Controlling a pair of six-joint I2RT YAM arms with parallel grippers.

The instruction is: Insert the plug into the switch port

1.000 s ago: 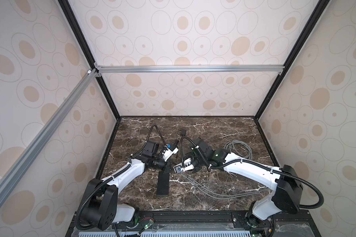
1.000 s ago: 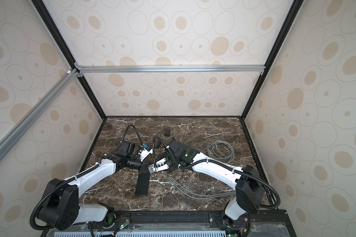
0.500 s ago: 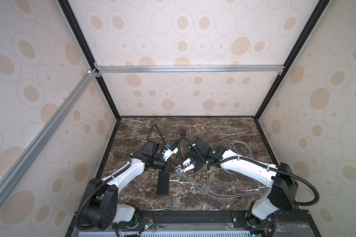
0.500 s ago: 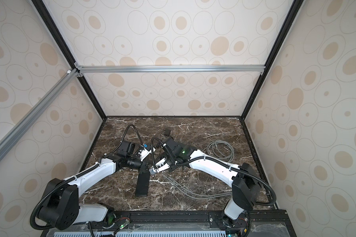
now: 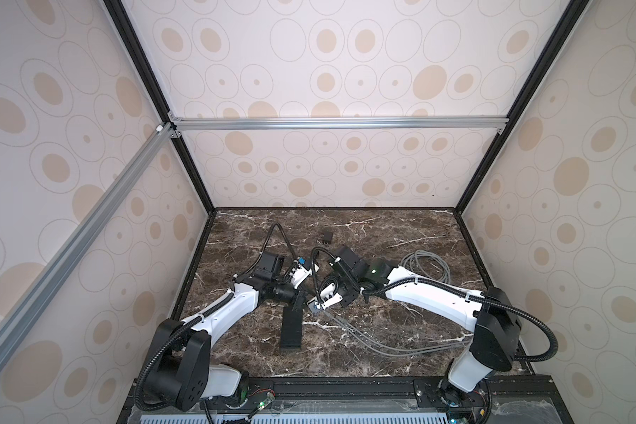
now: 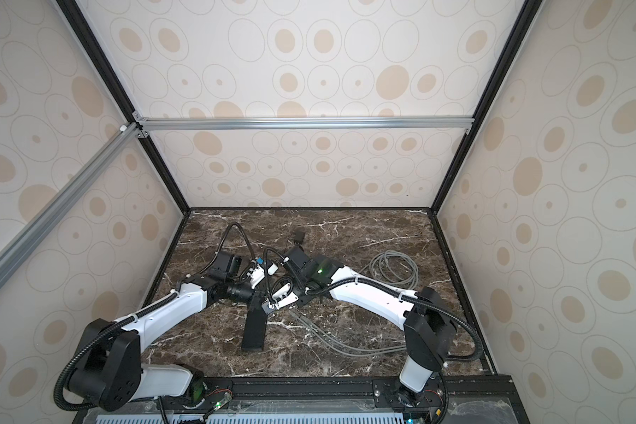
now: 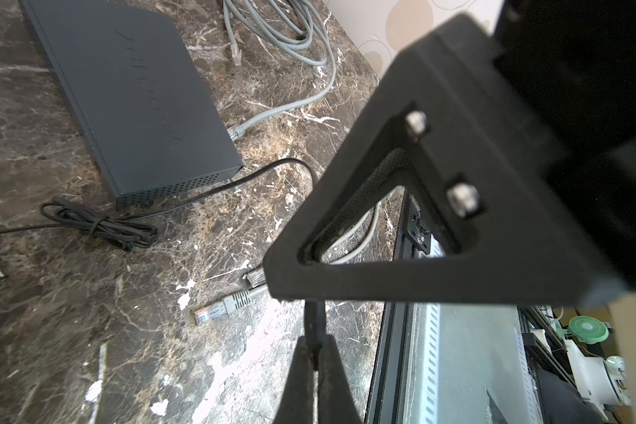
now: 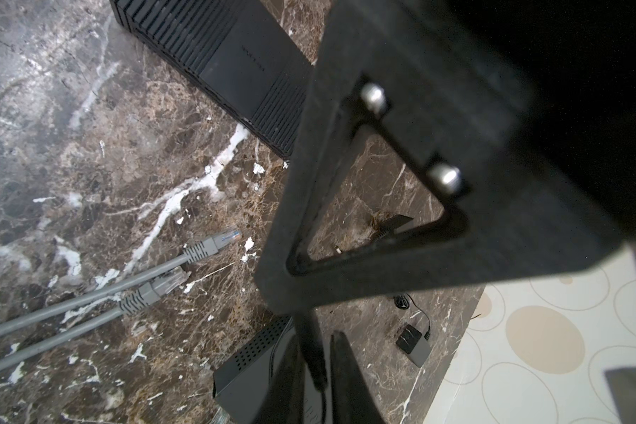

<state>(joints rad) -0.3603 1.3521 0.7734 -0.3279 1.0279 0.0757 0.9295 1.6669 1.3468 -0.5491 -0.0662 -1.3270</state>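
Left tool [image 7: 314, 339] is clamped on the black cord [image 7: 313, 315]; my right tool [image 8: 314, 341] straddles the cord, and I cannot tell whether it grips. Switch [image 7: 133, 91] lies on counter [image 7: 89, 330], grey plugs [image 7: 208, 314] loose nearby; I judge insertion wholly outstanding.

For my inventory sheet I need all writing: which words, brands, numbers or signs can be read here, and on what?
Top of the switch: a row of raised marks, too faint to read.
Smooth panel of the ribbed black box: one small printed line, too blurred to read.
No other text shows.
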